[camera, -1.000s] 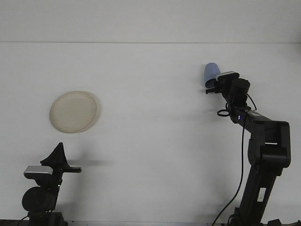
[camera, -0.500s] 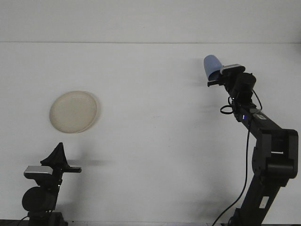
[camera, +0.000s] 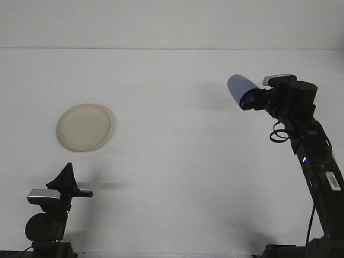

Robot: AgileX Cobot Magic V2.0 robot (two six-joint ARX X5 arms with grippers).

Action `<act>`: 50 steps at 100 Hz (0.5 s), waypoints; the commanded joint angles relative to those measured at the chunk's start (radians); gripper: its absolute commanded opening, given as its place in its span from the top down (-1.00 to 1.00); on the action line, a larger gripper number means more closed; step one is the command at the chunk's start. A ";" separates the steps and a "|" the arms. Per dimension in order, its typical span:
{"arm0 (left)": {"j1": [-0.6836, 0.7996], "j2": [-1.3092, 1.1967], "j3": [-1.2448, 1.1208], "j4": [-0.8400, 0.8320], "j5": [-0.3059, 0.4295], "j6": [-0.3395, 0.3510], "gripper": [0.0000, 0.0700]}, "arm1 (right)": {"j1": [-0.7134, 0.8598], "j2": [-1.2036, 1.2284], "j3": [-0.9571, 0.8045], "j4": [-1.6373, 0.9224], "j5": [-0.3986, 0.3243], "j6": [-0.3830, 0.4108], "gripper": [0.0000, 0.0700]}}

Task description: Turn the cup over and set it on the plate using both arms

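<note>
Right end effector [camera: 248, 99]: closed on the blue cup [camera: 239, 88], held above the table [camera: 177, 161], tilted sideways.
Left end effector [camera: 66, 176]: low at the near left, holding nothing; finger gap unclear.
Plate [camera: 84, 127]: flat on table, far left of cup.

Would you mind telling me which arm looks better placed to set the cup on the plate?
Probably the left. The plate lies on the left side of the table, just ahead of the left tool, while the right tool holds the cup far off on the right, so a handover seems likely first.
</note>
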 commanded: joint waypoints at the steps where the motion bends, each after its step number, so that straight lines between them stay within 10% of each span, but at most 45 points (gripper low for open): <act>1: -0.001 -0.001 -0.018 0.012 -0.003 -0.006 0.96 | 0.032 -0.027 0.019 -0.141 -0.035 0.016 1.00; 50: -0.001 -0.001 -0.018 0.012 -0.003 -0.006 0.96 | 0.565 -0.043 0.099 -0.697 0.028 -0.080 1.00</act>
